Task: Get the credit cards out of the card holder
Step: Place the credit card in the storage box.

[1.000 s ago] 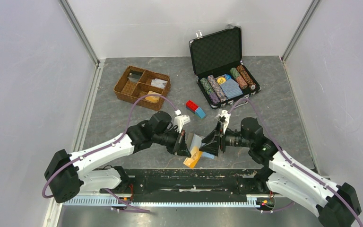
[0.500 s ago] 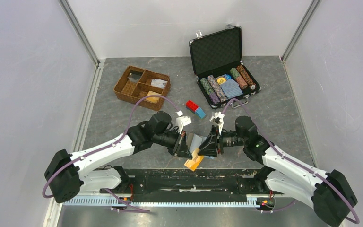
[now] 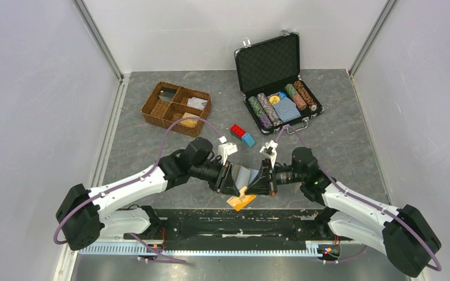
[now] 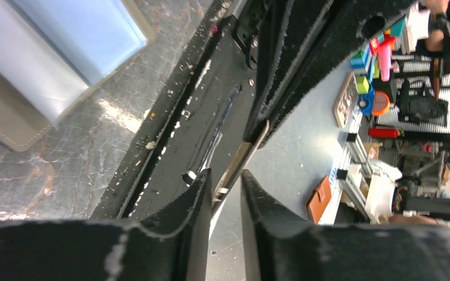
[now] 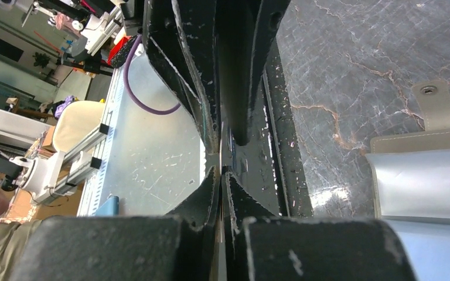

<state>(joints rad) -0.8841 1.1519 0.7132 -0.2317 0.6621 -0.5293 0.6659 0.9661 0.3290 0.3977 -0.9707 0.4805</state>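
The grey-tan card holder (image 3: pixel 246 174) lies open near the table's front edge, between my two grippers, with a light blue credit card (image 4: pixel 82 41) in its slot. An orange-gold credit card (image 3: pixel 241 201) hangs in the air between the grippers. My right gripper (image 3: pixel 258 182) is shut on it, and the card's thin edge (image 5: pixel 220 193) shows pinched between the pads. My left gripper (image 3: pixel 232 182) faces it from the left. Its jaws stand slightly apart around the same card's edge (image 4: pixel 237 164), with a gap beside it. The holder's tab (image 5: pixel 436 105) points away.
A brown wicker tray (image 3: pixel 176 108) sits at the back left. A black chip case (image 3: pixel 281 88) stands open at the back right. Red and blue blocks (image 3: pixel 242 134) lie just behind the grippers. The black base rail (image 3: pixel 240 221) runs along the front edge.
My right gripper moved slightly toward the front edge and shut on the orange-gold card. The left jaws, shut on that card before, have parted slightly.
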